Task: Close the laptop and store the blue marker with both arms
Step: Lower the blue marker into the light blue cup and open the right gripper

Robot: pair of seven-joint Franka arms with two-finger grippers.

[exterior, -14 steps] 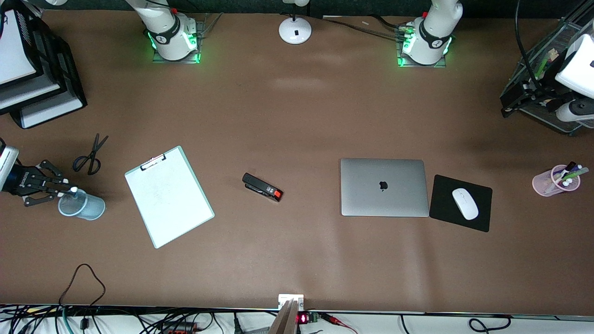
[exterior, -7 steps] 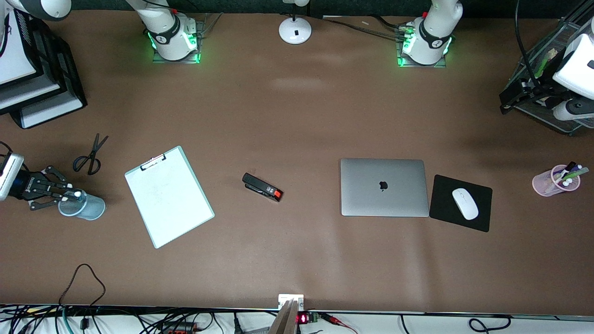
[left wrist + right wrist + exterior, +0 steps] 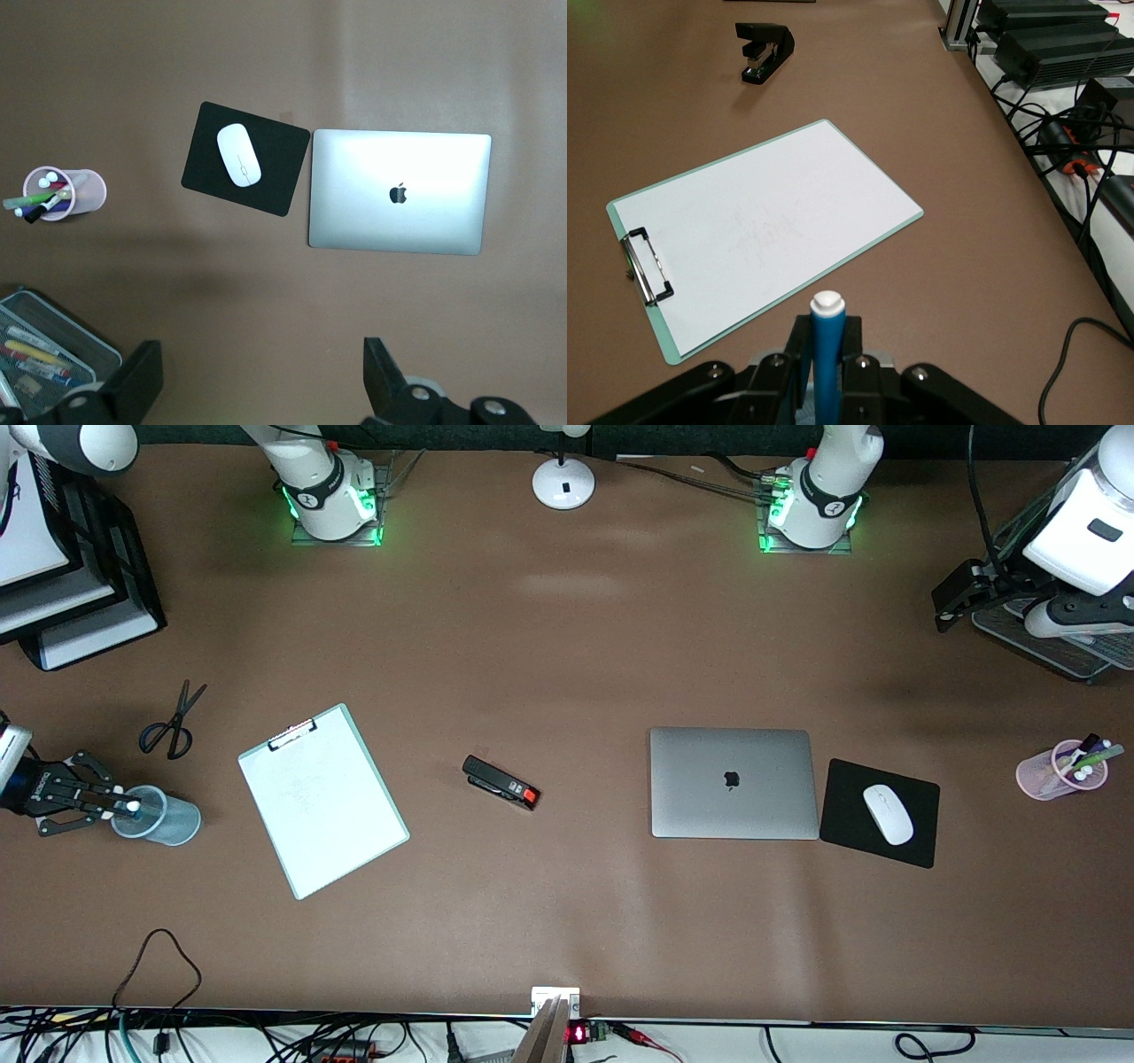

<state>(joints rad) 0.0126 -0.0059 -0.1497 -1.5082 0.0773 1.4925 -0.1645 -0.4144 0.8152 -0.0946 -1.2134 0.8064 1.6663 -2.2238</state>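
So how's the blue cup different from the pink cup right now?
The blue cup stands at the right arm's end of the table, the pink cup at the left arm's end. The right gripper holds the blue marker over the blue cup; nothing is over the pink cup, which holds several pens. Both are translucent and upright.

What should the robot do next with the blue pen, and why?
Probably lower it a little and let go: the right gripper, shut on the blue marker, holds it at the mouth of the blue cup, and the laptop already lies closed.
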